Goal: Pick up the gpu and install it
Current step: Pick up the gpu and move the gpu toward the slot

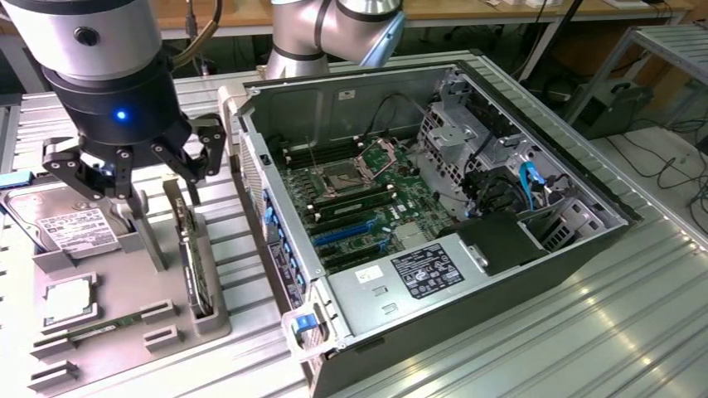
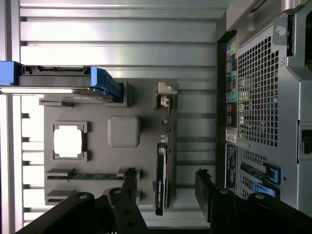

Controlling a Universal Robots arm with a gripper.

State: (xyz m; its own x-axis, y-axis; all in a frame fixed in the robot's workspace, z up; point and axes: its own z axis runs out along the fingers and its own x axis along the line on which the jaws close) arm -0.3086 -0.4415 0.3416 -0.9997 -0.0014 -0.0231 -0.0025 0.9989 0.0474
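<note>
Currently the gripper hangs over the grey moulded holder tray at the exterior view's left. Its black jointed fingers are spread wide apart and grip nothing.

The gpu stands on its long edge in a slot of this tray, on the side nearest the computer case. It is a thin, flat black card. In the wrist view it appears edge-on, with a pale metal bracket at one end. The fingertips sit on either side of the card's line, clear of it, with no contact visible.

Other parts in the tray:
- A silver hard drive with a white label, seated in a blue carrier.
- A square processor with a bright metal lid, lying flat in a recess.
- A narrow green memory stick, seated on edge between two blocks.

The case lies on its side with the panel off, exposing the green motherboard. A boxy grey power supply with a black label occupies one end. Tray and case rest on a ribbed aluminium table.
</note>
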